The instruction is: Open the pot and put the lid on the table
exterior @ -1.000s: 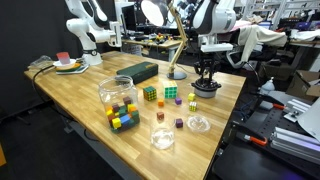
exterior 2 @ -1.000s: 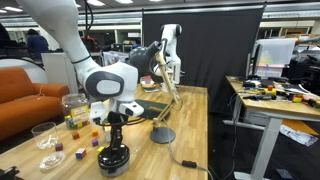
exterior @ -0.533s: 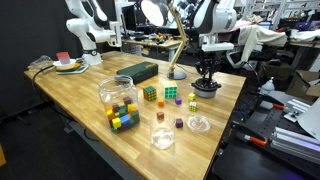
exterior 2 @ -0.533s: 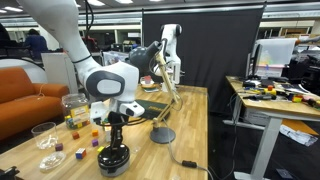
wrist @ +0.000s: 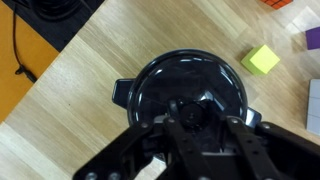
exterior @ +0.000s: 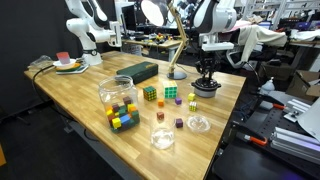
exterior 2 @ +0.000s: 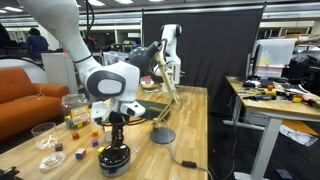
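The small black pot (exterior: 207, 89) stands on the wooden table (exterior: 80, 95) near its edge, with the black lid (wrist: 190, 80) sitting on it. It also shows in an exterior view (exterior 2: 113, 161). My gripper (wrist: 195, 116) hangs straight down over the pot, with its fingers closed in on the lid's central knob. The gripper shows in both exterior views (exterior: 206, 77) (exterior 2: 113, 142), just above the pot. A pot handle (wrist: 122, 90) sticks out to the left in the wrist view. The fingertips are dark against the lid.
A clear jar of coloured cubes (exterior: 118, 100), a clear drinking glass and a clear glass dish (exterior: 199, 124) (exterior: 162, 138) stand nearby, with small loose cubes (wrist: 262, 60) and two puzzle cubes (exterior: 150, 94). A lamp base (exterior 2: 162, 135) sits behind the pot. The table edge (wrist: 60, 45) runs close by.
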Controlling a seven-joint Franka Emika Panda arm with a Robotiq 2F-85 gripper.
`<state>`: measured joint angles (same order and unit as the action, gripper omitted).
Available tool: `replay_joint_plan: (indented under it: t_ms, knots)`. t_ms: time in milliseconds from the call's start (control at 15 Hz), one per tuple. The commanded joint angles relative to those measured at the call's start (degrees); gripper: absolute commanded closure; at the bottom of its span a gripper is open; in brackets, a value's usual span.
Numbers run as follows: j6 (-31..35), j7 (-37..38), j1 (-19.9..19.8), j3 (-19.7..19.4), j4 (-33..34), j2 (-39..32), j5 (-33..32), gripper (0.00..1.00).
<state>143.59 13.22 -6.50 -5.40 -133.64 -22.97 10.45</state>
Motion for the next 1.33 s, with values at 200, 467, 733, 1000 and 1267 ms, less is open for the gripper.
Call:
replay_joint_plan:
  t_ms: [200, 467, 733, 1000, 1267]
  knots:
    - [-0.7, -1.4, -0.1, -0.5, -0.1, 2.5, 0.2, 0.92]
    - [-0.3, -1.5, -0.2, -0.7, -0.8, 5.6, 0.3, 0.92]
    - [3.5, 3.4, 0.7, -3.1, -1.7, 7.5, -2.0, 0.92]
    - [5.8, 8.5, -0.5, -6.8, -0.6, 7.1, -1.3, 0.92]
    - [6.9, 13.9, -0.5, -10.4, -0.2, 4.7, -1.9, 0.92]
